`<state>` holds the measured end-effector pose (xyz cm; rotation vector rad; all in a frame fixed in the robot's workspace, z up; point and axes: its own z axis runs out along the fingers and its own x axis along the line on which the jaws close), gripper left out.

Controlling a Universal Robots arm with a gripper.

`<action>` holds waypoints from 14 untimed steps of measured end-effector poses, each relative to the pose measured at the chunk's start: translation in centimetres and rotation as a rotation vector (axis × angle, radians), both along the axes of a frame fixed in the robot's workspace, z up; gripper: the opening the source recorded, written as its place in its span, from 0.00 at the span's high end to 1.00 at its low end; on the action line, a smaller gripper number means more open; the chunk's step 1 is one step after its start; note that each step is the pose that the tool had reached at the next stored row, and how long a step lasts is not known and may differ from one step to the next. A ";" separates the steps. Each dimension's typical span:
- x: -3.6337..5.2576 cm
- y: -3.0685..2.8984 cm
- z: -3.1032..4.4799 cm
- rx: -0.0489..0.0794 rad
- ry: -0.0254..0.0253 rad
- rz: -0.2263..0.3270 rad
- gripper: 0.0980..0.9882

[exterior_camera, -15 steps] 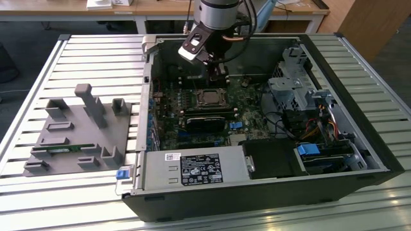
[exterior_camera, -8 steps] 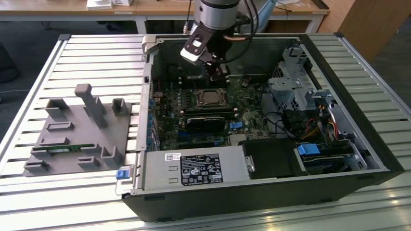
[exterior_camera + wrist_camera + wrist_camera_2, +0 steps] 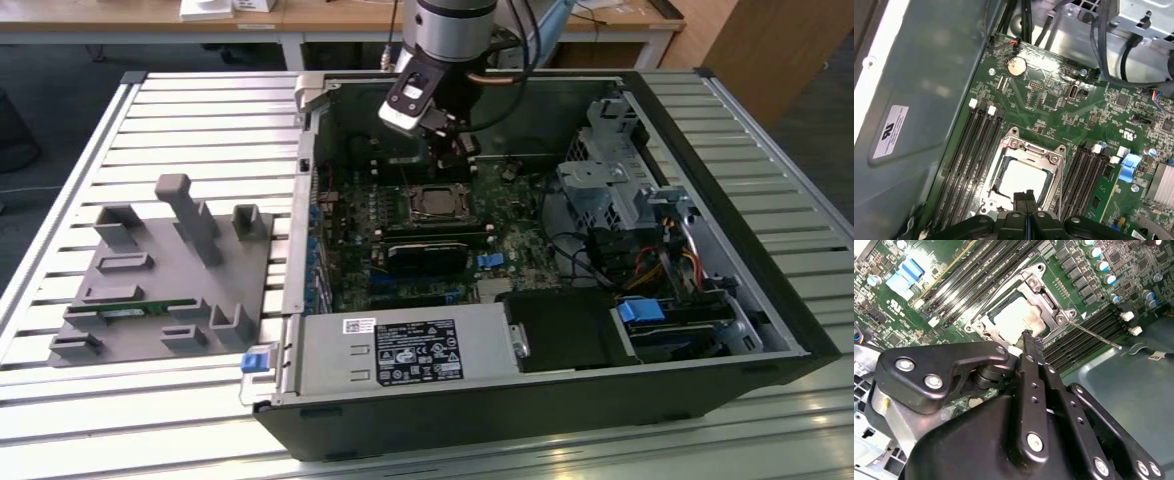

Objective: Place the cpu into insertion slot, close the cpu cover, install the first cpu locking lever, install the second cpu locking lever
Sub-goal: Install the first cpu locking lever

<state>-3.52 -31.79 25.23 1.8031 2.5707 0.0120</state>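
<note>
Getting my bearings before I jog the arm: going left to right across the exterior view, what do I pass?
From the left: grey parts fixture → insertion slot → silver drive cage.

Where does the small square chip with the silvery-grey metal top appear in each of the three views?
Exterior view: the small square silvery-grey chip sits just under the black claw.
Second wrist view: the chip lies just past the claw's tip.
First wrist view: the chip lies just past the claw's tip.
Shared landmark: the thin square silver metal frame around the chip.
</note>
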 end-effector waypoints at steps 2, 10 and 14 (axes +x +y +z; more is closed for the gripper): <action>0.00 0.00 0.00 0.000 0.0000 0.012 0.99; 0.00 0.00 0.00 0.000 0.0000 0.055 0.99; 0.00 0.00 0.00 0.000 0.0000 0.072 0.99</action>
